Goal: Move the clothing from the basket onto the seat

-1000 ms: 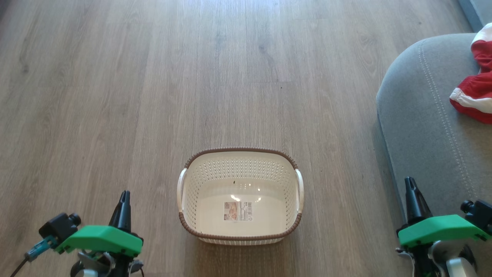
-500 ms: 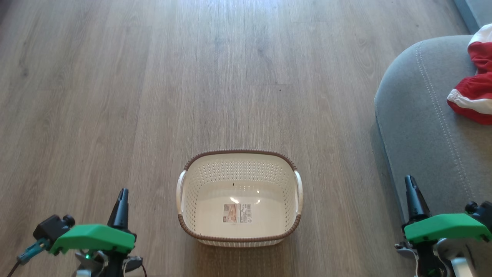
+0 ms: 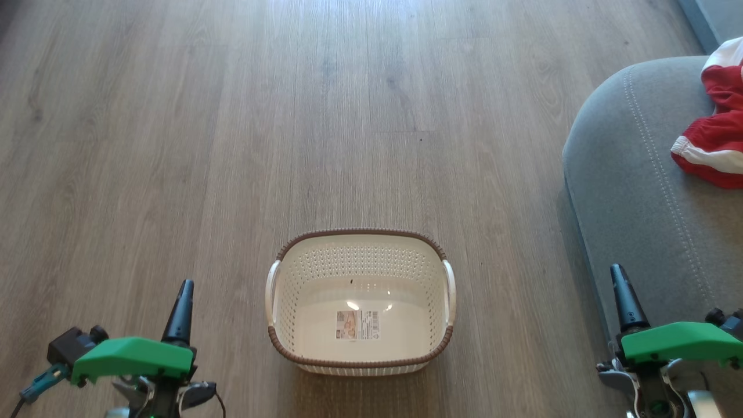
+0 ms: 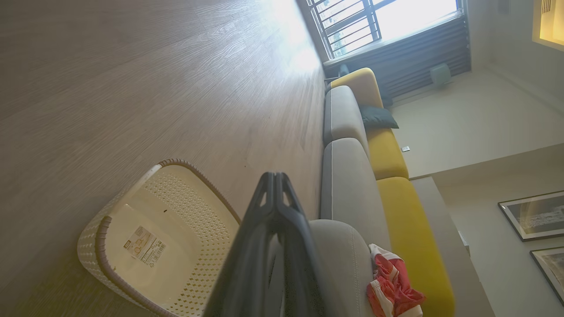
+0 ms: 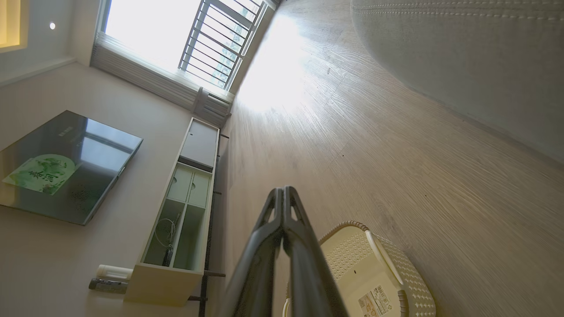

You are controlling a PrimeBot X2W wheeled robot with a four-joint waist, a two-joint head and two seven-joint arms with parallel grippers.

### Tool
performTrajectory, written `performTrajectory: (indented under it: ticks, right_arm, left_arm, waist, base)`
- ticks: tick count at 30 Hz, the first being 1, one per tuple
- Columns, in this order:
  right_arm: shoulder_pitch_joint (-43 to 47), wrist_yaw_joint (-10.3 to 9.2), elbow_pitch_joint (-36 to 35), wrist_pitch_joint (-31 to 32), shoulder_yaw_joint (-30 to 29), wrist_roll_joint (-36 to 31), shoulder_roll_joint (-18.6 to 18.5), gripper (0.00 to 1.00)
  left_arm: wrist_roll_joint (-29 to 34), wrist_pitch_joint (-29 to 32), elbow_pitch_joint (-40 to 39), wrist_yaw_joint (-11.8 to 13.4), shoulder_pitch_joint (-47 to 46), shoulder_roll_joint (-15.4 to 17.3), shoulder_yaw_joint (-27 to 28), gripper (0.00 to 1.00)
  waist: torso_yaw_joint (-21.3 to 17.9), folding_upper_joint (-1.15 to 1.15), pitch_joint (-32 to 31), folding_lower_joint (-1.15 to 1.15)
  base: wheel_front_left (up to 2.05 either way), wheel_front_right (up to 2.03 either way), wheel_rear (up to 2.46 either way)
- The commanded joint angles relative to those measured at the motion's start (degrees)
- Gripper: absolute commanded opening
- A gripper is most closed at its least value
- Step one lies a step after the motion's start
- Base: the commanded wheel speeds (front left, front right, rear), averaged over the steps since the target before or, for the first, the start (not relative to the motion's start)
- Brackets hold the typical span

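Grey seat (image 3: 638, 191) on the right, empty basket (image 3: 360, 258) on the floor (image 3: 174, 145) nearby, label (image 3: 357, 325) bare. The red clothing (image 3: 711, 157) lies on the seat, back from its rounded edge. Left gripper (image 3: 185, 284) and right gripper (image 3: 616, 270) hover, fingers pressed together, holding nothing. Danger: a right-arm swing could drag clothes off. Left wrist view shows the whole heap; head view crops it.

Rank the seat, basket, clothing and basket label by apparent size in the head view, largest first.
1. seat, though cropped by the frame
2. basket
3. clothing, also cropped
4. label inside the basket
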Motion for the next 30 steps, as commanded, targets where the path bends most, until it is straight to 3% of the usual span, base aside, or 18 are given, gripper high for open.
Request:
performTrajectory:
  ticks: [1, 30]
  right_arm:
    - [-3.1, 0.0, -2.2, 0.3, 0.6, 1.6, -0.5, 0.0]
    - [-4.0, -0.01, -2.9, 4.9, 0.7, 22.1, -0.6, 0.0]
  left_arm:
    - [-1.3, 0.5, -2.3, -0.4, -2.5, 0.4, 1.9, 0.0]
    - [-19.0, 5.2, -4.5, -1.5, -2.6, 0.5, 3.6, 0.0]
  waist:
    - [0.0, 0.0, 0.0, 0.0]
    - [-0.6, 0.0, -1.1, 0.0]
  base:
    - [0.0, 0.0, 0.0]
    - [0.0, 0.0, 0.0]
